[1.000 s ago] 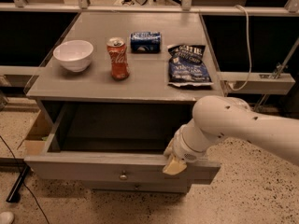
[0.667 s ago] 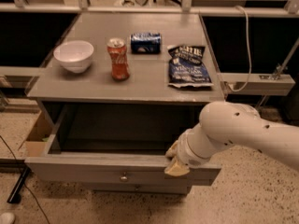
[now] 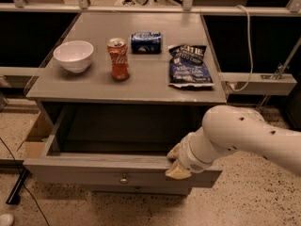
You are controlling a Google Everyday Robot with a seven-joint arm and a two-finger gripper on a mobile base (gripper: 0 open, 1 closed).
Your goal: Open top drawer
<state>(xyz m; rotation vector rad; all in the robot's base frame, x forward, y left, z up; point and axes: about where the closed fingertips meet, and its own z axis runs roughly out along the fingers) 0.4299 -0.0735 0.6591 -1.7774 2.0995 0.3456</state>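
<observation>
Change: arm (image 3: 235, 131) has moved slightly, staying level; top drawer (image 3: 80, 172) barely shifted.
Bowl (image 3: 73, 55): white, bench (image 3: 141, 86) left.
Top drawer: pulled well out under bench, knob (image 3: 123, 178) centred.
Can (image 3: 118, 59): red, upright.
Chip bag (image 3: 189, 66): lying flat, right.
Claw (image 3: 178, 166): at the drawer front's top edge, right of knob; grip cannot be told.

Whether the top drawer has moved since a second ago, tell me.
Yes, slightly: the top drawer stands a little further out from the table edge than before. The end effector rests on its front rim, right of the knob.
</observation>
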